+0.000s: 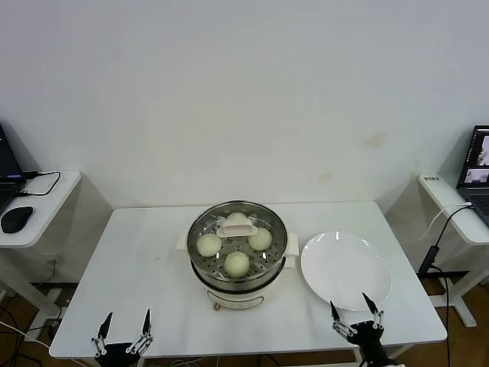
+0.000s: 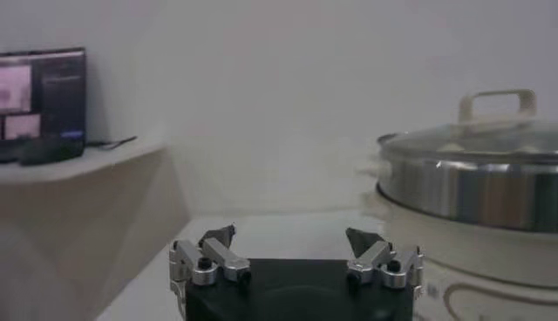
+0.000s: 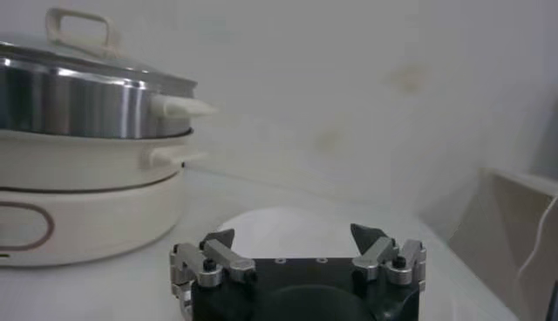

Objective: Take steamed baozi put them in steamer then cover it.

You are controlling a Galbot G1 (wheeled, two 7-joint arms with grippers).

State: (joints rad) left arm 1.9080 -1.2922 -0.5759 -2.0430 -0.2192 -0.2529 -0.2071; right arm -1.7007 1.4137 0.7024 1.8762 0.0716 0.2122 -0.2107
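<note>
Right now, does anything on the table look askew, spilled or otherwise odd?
Nothing stands out. The cover sits level on the steamer, four baozi inside. The white plate lies bare beside it. Left gripper and right gripper hang open at the table's near edge.

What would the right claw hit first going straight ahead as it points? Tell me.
Probably the white plate: the open right claw sits at the table's near edge facing it. The steamer stands off to one side.

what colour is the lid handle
Cream-white handle, clearest in the left wrist view.
</note>
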